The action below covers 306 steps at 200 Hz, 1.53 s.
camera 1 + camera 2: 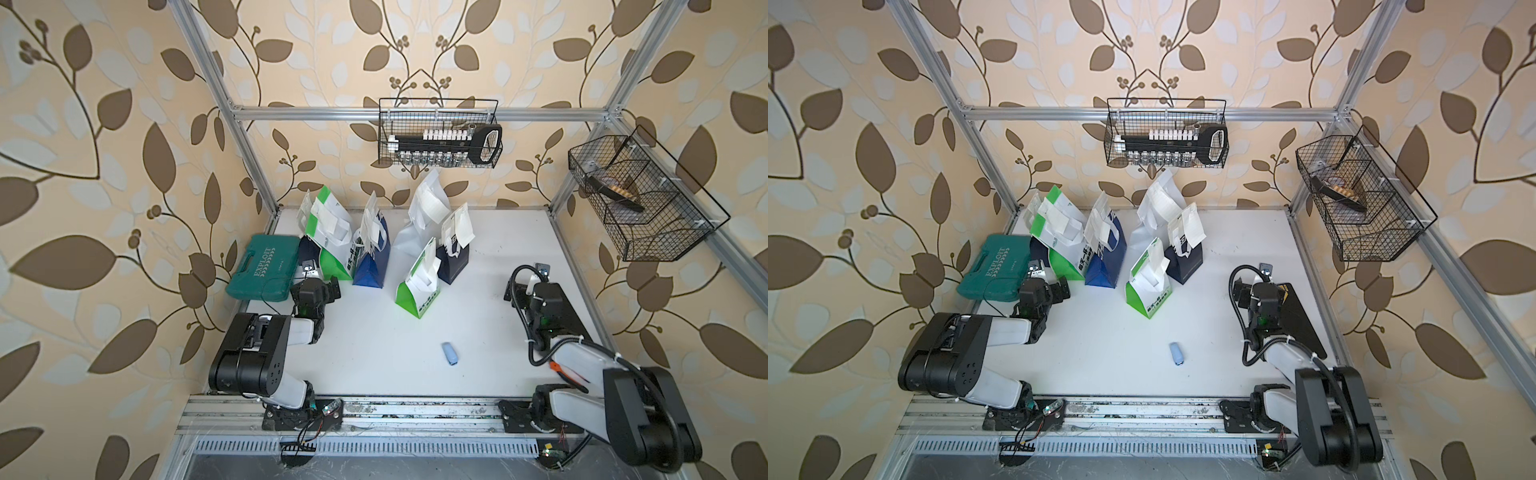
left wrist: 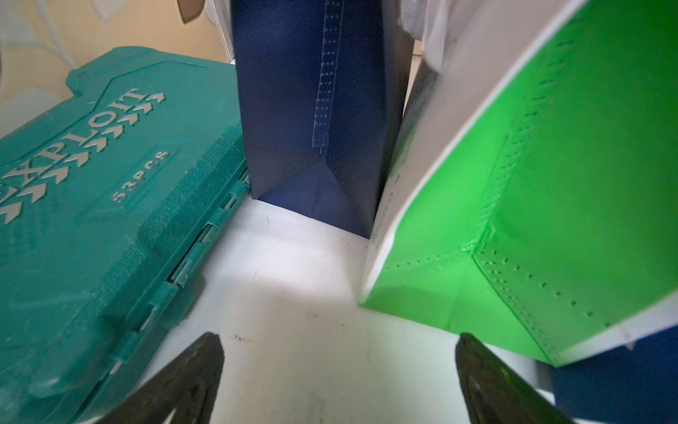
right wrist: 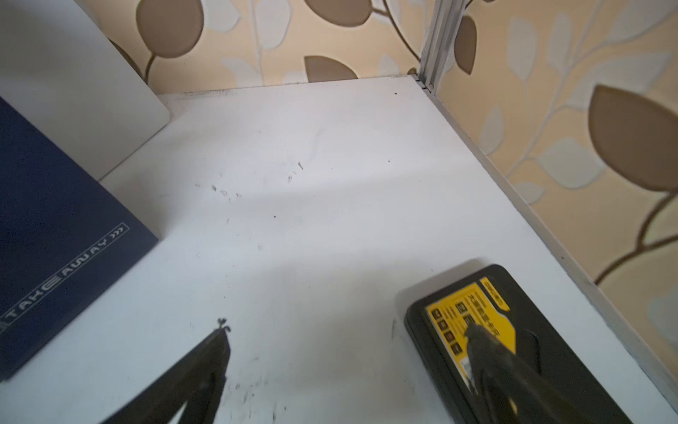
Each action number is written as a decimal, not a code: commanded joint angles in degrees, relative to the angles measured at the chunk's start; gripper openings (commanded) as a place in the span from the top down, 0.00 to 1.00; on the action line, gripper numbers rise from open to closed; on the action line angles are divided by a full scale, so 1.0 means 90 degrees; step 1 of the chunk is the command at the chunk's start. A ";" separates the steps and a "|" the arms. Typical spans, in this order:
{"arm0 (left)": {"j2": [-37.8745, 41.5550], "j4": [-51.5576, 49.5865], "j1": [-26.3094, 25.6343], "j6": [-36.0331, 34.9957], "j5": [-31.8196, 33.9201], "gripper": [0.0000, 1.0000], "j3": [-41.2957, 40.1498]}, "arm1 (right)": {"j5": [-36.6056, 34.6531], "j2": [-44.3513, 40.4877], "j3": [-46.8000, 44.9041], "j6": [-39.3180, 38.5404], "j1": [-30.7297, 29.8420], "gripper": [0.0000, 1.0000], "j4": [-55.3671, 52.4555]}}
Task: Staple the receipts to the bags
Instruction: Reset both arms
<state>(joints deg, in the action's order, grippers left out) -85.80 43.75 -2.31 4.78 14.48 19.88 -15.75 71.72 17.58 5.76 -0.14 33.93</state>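
Several bags stand at the back of the table in both top views: a green-and-white one (image 1: 328, 249), a blue one (image 1: 371, 266), a plain white one (image 1: 409, 241), a navy one (image 1: 454, 264) and a nearer green-and-white one (image 1: 415, 297). Pale receipts (image 1: 432, 201) lie against their tops. The light-blue stapler (image 1: 450, 354) lies alone on the table, nearer the front. My left gripper (image 2: 337, 336) is open and empty, low between the teal case and a green bag (image 2: 550, 202), facing another navy bag (image 2: 315, 110). My right gripper (image 3: 348, 330) is open and empty over bare table.
A teal tool case (image 1: 262, 266) lies at the left edge beside my left arm. A black case with a yellow label (image 3: 513, 348) lies under my right gripper's outer finger. Two wire baskets (image 1: 440, 133) (image 1: 640, 199) hang on the frame above the back and right.
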 commanded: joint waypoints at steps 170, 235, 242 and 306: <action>0.0078 0.0061 -0.0066 -0.0059 0.0248 0.01 0.0086 | 0.0159 0.1612 0.0331 -0.0407 -0.0321 0.00 0.1610; 0.0023 0.0061 -0.0159 -0.0125 0.0355 0.01 0.0122 | 0.0165 0.1621 0.0331 -0.0406 -0.0320 0.01 0.1607; 0.0010 0.0061 -0.0156 -0.0118 0.0358 0.01 0.0125 | 0.0167 0.1618 0.0331 -0.0403 -0.0319 0.01 0.1604; -0.0028 0.0056 -0.0164 -0.0140 0.0372 0.01 0.0156 | 0.0166 0.1620 0.0327 -0.0406 -0.0317 0.00 0.1607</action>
<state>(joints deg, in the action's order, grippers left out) -86.46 43.07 -3.09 4.54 16.62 20.34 -13.52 86.54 20.58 2.68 -2.90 47.03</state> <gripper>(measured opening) 0.989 0.995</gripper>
